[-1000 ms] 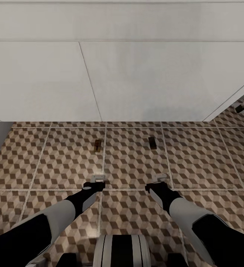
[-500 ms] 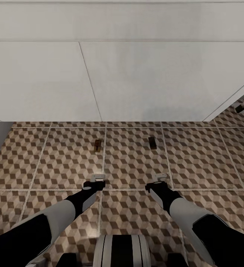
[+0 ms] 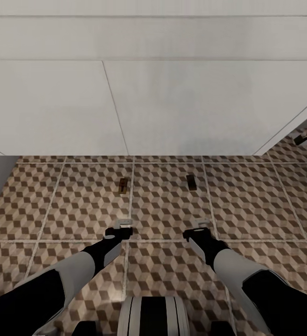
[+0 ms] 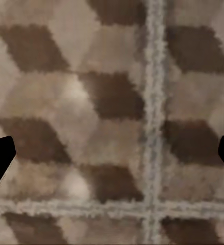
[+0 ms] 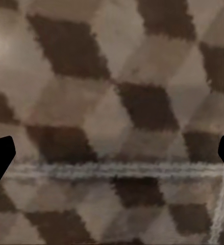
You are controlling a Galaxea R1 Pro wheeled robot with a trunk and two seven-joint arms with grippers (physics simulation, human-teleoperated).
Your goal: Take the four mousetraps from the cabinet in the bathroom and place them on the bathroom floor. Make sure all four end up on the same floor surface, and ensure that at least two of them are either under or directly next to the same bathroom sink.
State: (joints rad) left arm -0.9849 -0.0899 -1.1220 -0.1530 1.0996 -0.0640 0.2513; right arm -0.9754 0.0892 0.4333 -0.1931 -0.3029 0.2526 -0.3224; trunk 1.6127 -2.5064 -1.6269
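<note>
— Underfoot, what is seen?
— Cube-patterned floor (image 3: pixel 163 210) is seen, bounded by a white vanity (image 3: pixel 172 107). Two mousetraps (image 3: pixel 123 185) (image 3: pixel 191 182) lie just before it; a black-ended pale rod at its right corner.
— And the grippers?
— Left gripper (image 3: pixel 122 223) and right gripper (image 3: pixel 200 224) are spread wide, empty, over grout.

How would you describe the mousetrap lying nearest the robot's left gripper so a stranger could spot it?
Start at the big white vanity and drop to the patterned floor in front of it. Two small dark mousetraps lie there; this one, ahead of the left gripper, lies beside a grout line and looks more tan than its darker neighbour.
</note>
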